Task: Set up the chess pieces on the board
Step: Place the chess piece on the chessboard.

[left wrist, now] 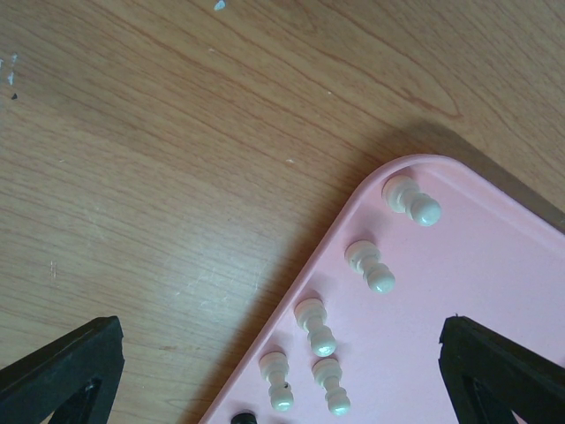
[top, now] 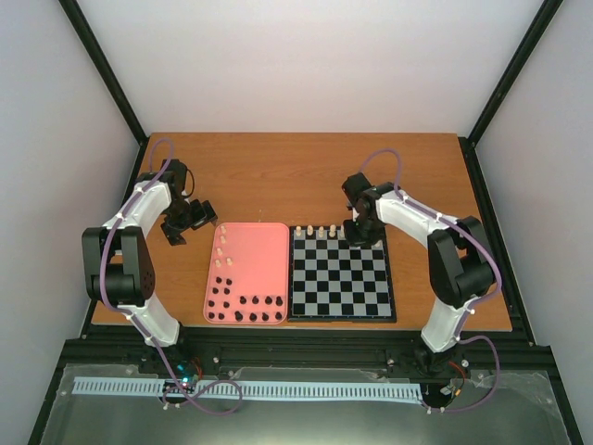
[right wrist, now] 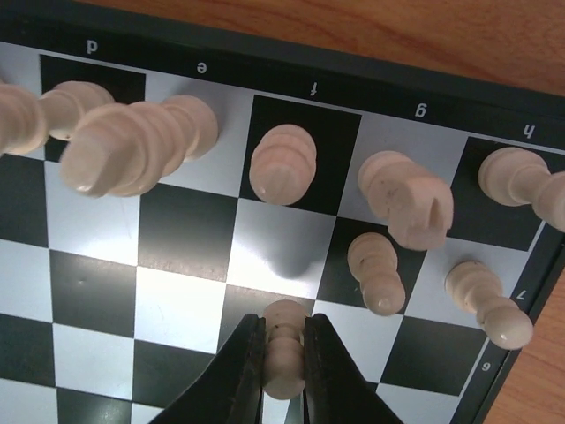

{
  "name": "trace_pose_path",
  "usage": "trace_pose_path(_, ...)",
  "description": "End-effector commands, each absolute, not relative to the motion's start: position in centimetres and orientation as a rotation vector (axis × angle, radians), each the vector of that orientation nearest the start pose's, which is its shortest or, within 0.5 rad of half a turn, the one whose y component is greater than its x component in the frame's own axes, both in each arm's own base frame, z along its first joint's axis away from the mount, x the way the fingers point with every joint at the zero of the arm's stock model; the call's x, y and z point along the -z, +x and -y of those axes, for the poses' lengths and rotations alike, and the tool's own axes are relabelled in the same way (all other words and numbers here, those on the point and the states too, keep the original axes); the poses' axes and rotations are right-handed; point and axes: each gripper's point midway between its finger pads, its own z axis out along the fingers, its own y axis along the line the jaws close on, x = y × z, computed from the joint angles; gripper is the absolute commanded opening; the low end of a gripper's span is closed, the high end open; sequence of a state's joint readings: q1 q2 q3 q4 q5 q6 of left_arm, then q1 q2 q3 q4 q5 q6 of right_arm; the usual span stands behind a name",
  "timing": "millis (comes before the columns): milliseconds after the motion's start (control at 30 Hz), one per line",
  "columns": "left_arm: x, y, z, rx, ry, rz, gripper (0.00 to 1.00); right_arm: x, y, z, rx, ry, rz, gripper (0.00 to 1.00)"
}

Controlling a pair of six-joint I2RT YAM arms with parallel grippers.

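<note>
- We see the right end effector closed on a cream pawn over the board — beside other cream pieces.
- The left end effector gapes wide above a corner of the pink tray.

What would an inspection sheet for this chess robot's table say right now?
Surface: brown wooden table.
Job's things: board beside a pink tray; cream pieces on the board's far rows; more cream ones and black pieces on the tray.
Clutter: only tiny pale specks on the wood.
Grippers: left gripper open above the tray's far left corner; right gripper shut on a cream pawn over the board.
Cables: purple cable looped along each arm.
Surroundings: pale walls, black frame posts.
</note>
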State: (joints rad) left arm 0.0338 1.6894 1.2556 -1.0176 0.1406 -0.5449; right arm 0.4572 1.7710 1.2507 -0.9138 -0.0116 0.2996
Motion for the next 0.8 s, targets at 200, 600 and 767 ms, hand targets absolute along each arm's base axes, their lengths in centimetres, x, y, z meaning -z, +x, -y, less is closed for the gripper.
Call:
trace_pose_path(200,-9.4,33.6,1.0,0.259,-0.838,-2.903,1.0,-5.7,33.3,-16.2,-0.109,-0.218,-2.979,0.07)
trace_pose_path(600,-9.2,33.5,1.0,0.257,-0.837,-2.908,1.0,-4.5,33.1,-16.3,-0.11,-0.231,-3.011,0.07)
trace_pose_path(767,-9.2,33.6,1.0,0.256,-0.837,-2.908,1.0,-4.3,33.2,-16.4,-0.11,-0.226,-3.011,0.09)
